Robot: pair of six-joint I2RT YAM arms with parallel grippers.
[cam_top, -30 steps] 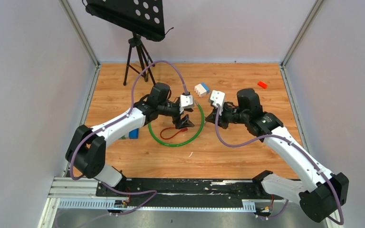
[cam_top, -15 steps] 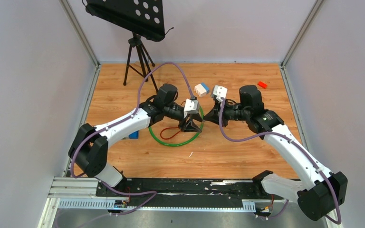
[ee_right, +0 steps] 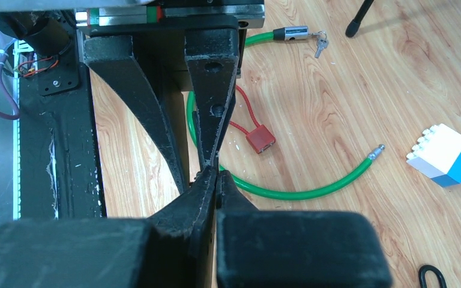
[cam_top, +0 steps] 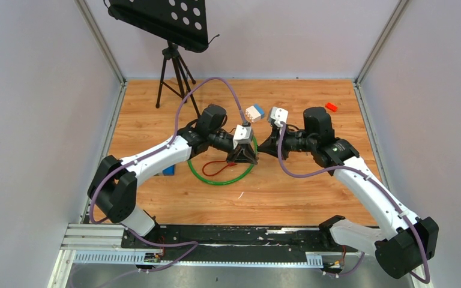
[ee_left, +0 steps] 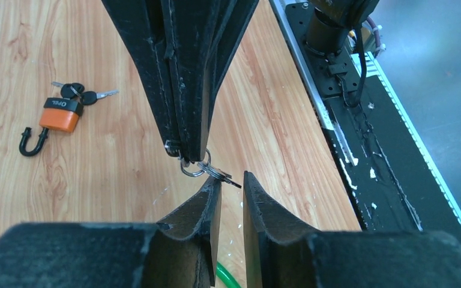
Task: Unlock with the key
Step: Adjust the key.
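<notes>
My right gripper (cam_top: pixel 260 150) is shut on a ring of keys (ee_left: pixel 211 171), held above the table. One key blade pokes out from under its tips. My left gripper (ee_left: pixel 231 179) faces it tip to tip. Its jaws stand a narrow gap apart, and the blade's tip lies at their mouth against one fingertip (ee_left: pixel 215 183). In the right wrist view my right gripper (ee_right: pixel 217 175) is pressed shut, with the left fingers (ee_right: pixel 213 78) just beyond. A red padlock (ee_right: pixel 260 138) with a red cable shackle lies below, inside the green cable's (cam_top: pixel 216 180) curve.
The green cable's silver lock cylinder (ee_right: pixel 291 33) has its own keys in it. An orange padlock (ee_left: pixel 60 115) with keys lies apart on the wood. A white and blue block (cam_top: pixel 254 112) sits behind the grippers. A tripod stand (cam_top: pixel 177 66) is at the back left.
My left gripper has swung right to meet the right gripper, and its jaws have narrowed from wide to a slim gap. The right gripper rose slightly and stayed shut on the keys.
</notes>
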